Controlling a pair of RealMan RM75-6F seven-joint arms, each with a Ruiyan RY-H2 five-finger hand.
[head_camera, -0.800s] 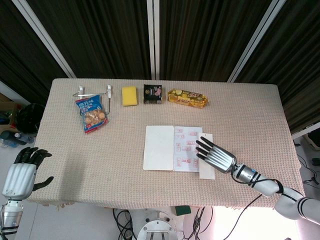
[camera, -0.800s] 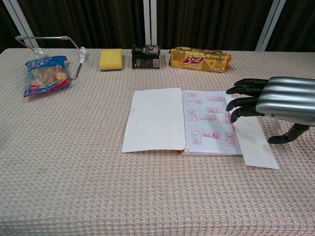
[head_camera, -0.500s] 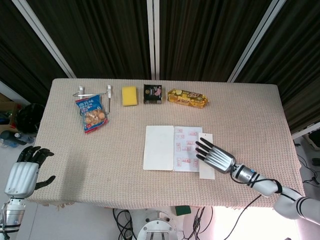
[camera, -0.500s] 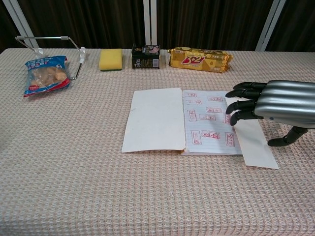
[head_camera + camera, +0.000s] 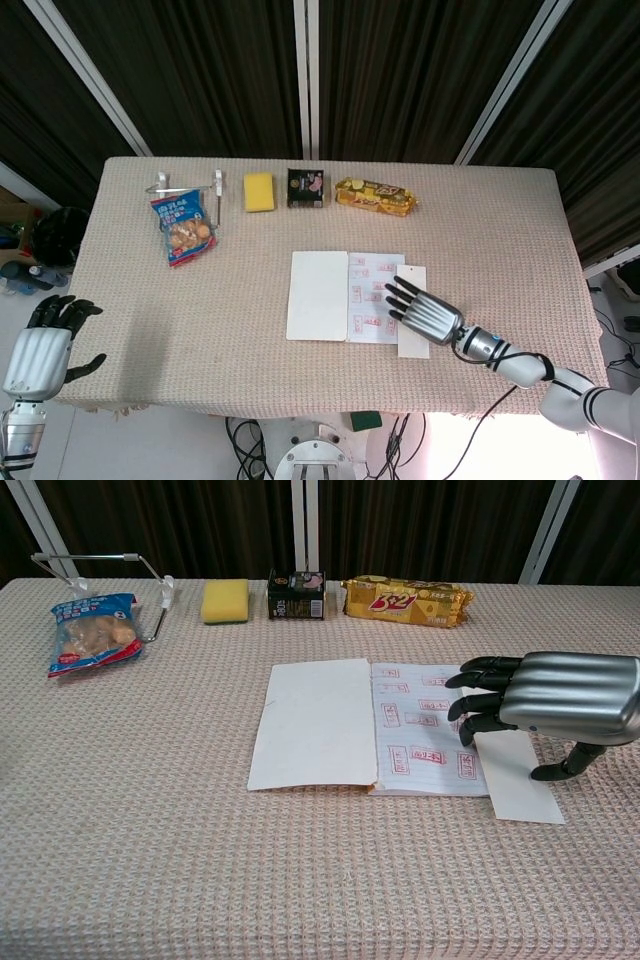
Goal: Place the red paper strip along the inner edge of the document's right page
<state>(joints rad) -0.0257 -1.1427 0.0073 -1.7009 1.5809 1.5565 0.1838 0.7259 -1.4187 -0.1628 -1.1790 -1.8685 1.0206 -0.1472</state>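
The document (image 5: 318, 296) (image 5: 315, 723) lies open mid-table, its left page blank and its right page (image 5: 370, 292) (image 5: 418, 730) printed with red stamps. A pale paper strip (image 5: 414, 344) (image 5: 520, 782) lies lengthwise, overlapping the right page's outer edge. It looks whitish rather than red. My right hand (image 5: 425, 312) (image 5: 555, 698) lies palm down over the strip's upper part, fingers stretched toward the page and fingertips on the paper. My left hand (image 5: 40, 345) hangs off the table's near left corner, fingers apart and holding nothing.
Along the far edge stand a wire rack (image 5: 190, 184), a snack bag (image 5: 184, 228) (image 5: 93, 630), a yellow sponge (image 5: 259, 191) (image 5: 224, 600), a dark box (image 5: 307, 187) (image 5: 296, 595) and a yellow biscuit pack (image 5: 376, 196) (image 5: 405, 600).
My right hand has shifted left toward the right page, and the strip under it has slid slightly left. The left hand only drifted a little.
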